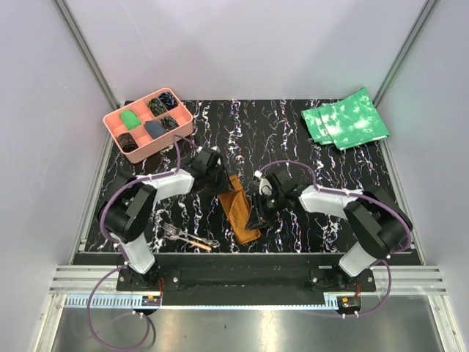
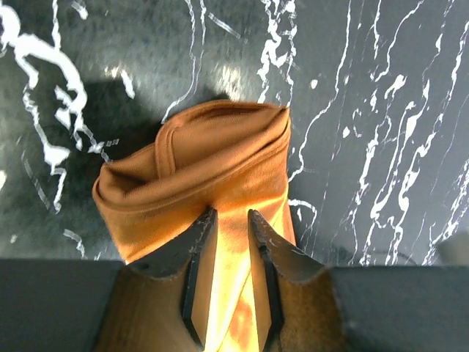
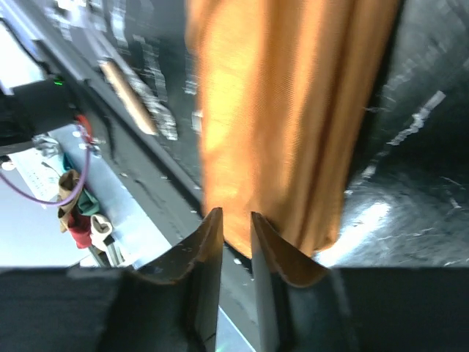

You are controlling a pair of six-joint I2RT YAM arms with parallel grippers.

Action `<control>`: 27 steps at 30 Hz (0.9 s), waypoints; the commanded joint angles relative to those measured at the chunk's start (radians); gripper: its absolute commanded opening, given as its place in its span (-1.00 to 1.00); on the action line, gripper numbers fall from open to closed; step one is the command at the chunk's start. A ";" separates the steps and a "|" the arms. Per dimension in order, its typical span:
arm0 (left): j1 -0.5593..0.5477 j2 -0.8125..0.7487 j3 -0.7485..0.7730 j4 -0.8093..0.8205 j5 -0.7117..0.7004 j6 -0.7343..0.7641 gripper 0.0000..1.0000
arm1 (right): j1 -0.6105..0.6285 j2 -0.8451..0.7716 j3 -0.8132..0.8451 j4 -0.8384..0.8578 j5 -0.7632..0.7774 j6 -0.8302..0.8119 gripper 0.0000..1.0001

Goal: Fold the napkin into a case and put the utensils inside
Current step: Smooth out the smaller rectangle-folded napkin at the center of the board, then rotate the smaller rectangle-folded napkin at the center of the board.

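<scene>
From the top camera, the case (image 1: pixel 240 213) lies as a narrow rust-brown oblong on the marbled black table (image 1: pixel 308 147). The left gripper (image 1: pixel 218 180) covers the case's far end and the right gripper (image 1: pixel 258 216) sits against its right edge near the near end. Both sets of fingertips are too small and dark to read here. The utensils (image 1: pixel 187 237) lie left of the case, apart from it. The pink tray (image 1: pixel 167 144) stands far left of the case and the green cloths (image 1: pixel 344 117) far right.

In the left wrist view, the left gripper (image 2: pixel 229 220) has its jaws drawn narrow, with cloth filling the gap. The case (image 2: pixel 220 154) bunches into rolled layers just beyond the tips, and its other end is cut off.

In the right wrist view, the right gripper (image 3: pixel 231 220) also has narrow jaws, their tips at the case's (image 3: pixel 286 110) edge. They do not pinch it. Of the utensils (image 3: pixel 128 95), a blurred orange-tan handle and silvery metal parts show left of the case.
</scene>
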 commanded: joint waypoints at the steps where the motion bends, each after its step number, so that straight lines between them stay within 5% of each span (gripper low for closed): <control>1: 0.002 -0.136 0.039 -0.035 -0.023 0.012 -0.34 | 0.034 -0.075 0.071 -0.050 0.014 0.014 -0.32; 9: 0.048 -0.379 0.040 -0.151 -0.111 0.027 -0.20 | 0.195 -0.054 0.092 0.017 0.116 0.153 -0.24; 16: 0.075 -0.517 -0.020 -0.197 -0.151 0.046 -0.15 | 0.319 0.058 0.085 0.120 0.222 0.298 -0.40; 24: 0.081 -0.560 -0.070 -0.208 -0.126 0.053 -0.15 | 0.313 0.023 0.014 -0.019 0.536 0.399 -0.57; 27: 0.081 -0.577 -0.076 -0.211 -0.119 0.055 -0.14 | 0.203 -0.024 -0.030 -0.070 0.587 0.374 -0.56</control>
